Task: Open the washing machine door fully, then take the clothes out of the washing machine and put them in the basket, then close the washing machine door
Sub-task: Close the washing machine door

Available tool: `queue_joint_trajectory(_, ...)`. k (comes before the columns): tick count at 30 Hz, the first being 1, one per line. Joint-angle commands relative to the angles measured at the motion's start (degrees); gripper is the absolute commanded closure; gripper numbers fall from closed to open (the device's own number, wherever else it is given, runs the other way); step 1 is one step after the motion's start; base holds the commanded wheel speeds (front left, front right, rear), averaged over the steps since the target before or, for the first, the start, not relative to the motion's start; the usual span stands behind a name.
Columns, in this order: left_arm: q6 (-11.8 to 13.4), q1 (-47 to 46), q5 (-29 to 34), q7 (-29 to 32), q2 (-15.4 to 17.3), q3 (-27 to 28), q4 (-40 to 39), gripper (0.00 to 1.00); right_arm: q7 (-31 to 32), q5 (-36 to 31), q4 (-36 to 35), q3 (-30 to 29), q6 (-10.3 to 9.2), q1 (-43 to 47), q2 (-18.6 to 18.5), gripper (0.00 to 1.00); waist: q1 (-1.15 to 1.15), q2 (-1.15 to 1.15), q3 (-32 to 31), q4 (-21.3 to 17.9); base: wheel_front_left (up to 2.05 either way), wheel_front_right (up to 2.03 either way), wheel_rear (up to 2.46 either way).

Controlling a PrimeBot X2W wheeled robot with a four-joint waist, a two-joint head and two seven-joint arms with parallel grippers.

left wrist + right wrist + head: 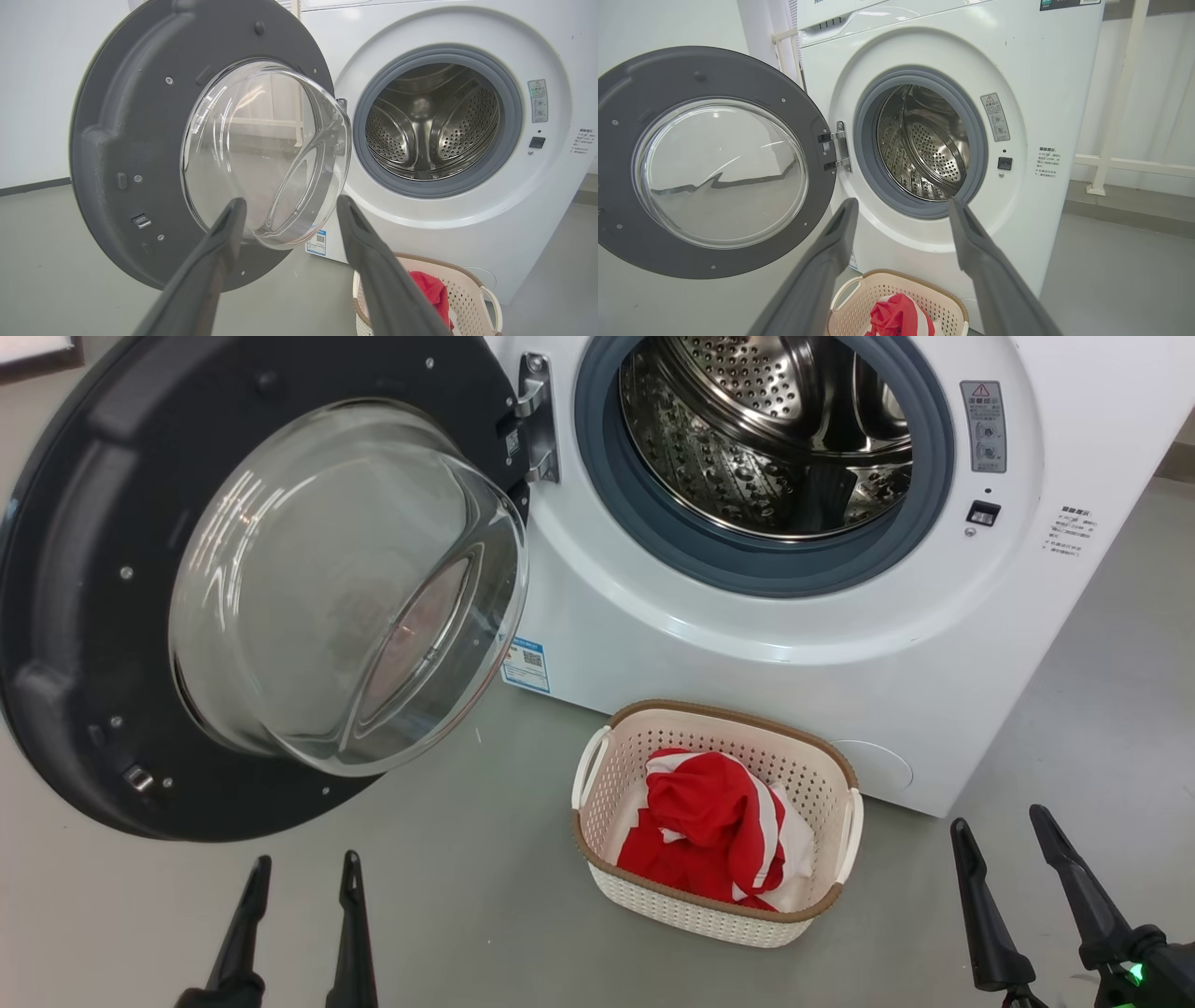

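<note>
Door (261, 588) swung wide on the hinge at the left of the washer (747, 644) mouth. Its dark inner rim and clear glass bowl face outward, and the lower rim hangs above the floor (467, 896).

Washer mouth uncovered: grey ring, with the perforated steel walls of the drum (766, 429) in plain sight. Blue sticker (526, 665) low on the front, just behind the bowl's edge.

Basket (728, 714) stands on the floor just in front of the washer, below the mouth and slightly right of the sticker. Clothes (709, 821) lie bunched inside it, red with white stripes, heaped in its middle.

Left gripper (308, 857) well above the floor at about the height of the door, apart from it, fingers spread, holding nothing. In the left wrist view the fingers frame the bowl's lower edge.

Right gripper (997, 816) over the floor to the right of the basket, not touching it, fingers spread, empty. In the right wrist view the basket sits between its fingers, under the grey ring.
</note>
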Motion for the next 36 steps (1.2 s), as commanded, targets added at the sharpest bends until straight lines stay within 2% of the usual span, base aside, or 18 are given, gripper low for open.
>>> queue_joint_trajectory(1,0.56,-1.36,0.27,-0.62,0.88,2.28,-1.37,0.00,0.20,-0.92,-1.71,1.57,0.35,-1.61,-1.00,0.00,0.00,0.00,0.05,0.04,0.00,0.00,0.00)
queue_joint_trajectory(2,0.61,-1.37,0.31,-0.68,0.89,2.27,-1.44,0.00,0.21,-0.95,-1.73,1.59,0.35,-1.58,-1.00,0.00,0.00,0.00,0.09,0.05,0.00,0.00,0.00)
queue_joint_trajectory(3,0.62,-1.38,0.35,-0.76,0.92,2.24,-1.54,0.08,0.21,-0.97,-1.74,1.59,0.35,-1.55,-1.00,0.00,0.00,0.00,0.13,0.06,0.00,0.00,0.00)
queue_joint_trajectory(4,0.54,-1.40,0.31,-0.82,0.94,2.19,-1.64,0.53,0.20,-0.99,-1.74,1.60,0.35,-1.54,-1.00,0.00,0.00,0.00,0.18,0.07,0.00,0.00,0.00)
queue_joint_trajectory(5,0.33,-1.45,0.09,-0.92,0.90,2.14,-1.80,0.75,0.21,-0.99,-1.73,1.62,0.35,-1.54,-1.00,0.00,0.00,0.00,0.23,0.07,0.00,0.00,0.00)
queue_joint_trajectory(6,0.33,-1.45,0.09,-0.92,0.90,2.14,-1.80,0.75,0.21,-0.99,-1.73,1.62,0.35,-1.54,-1.00,0.00,0.00,0.00,0.23,0.07,0.00,0.00,0.00)
queue_joint_trajectory(7,0.06,-1.52,-0.21,-1.03,0.85,2.11,-1.97,1.00,0.22,-0.99,-1.72,1.66,0.35,-1.53,-1.00,0.00,0.00,0.00,0.29,0.07,0.00,0.00,0.00)
queue_joint_trajectory(13,-0.77,-2.40,-2.35,-2.49,0.34,3.80,-3.78,1.00,0.42,-1.07,-1.93,1.86,0.35,-1.63,-1.00,0.00,0.00,0.00,0.90,-0.02,0.00,0.00,0.00)
queue_joint_trajectory(19,-1.14,-4.63,-5.91,-4.10,-0.95,8.96,-6.97,1.00,0.84,-1.43,-2.18,1.99,0.35,-1.87,-1.00,0.00,0.00,0.00,1.97,-0.43,0.00,0.00,0.00)
queue_joint_trajectory(23,-1.60,-6.33,-9.51,-4.58,-3.05,13.46,-10.61,1.00,1.12,-1.67,-2.35,2.16,0.35,-1.99,-1.00,0.00,0.00,0.00,2.34,-0.99,0.00,0.00,0.00)
queue_joint_trajectory(36,-7.92,-15.16,-24.40,-4.80,-6.99,26.37,-12.57,1.00,1.77,-2.03,-2.91,2.21,0.35,-2.43,-1.00,0.00,0.00,0.00,3.34,-2.36,0.00,0.00,0.00)
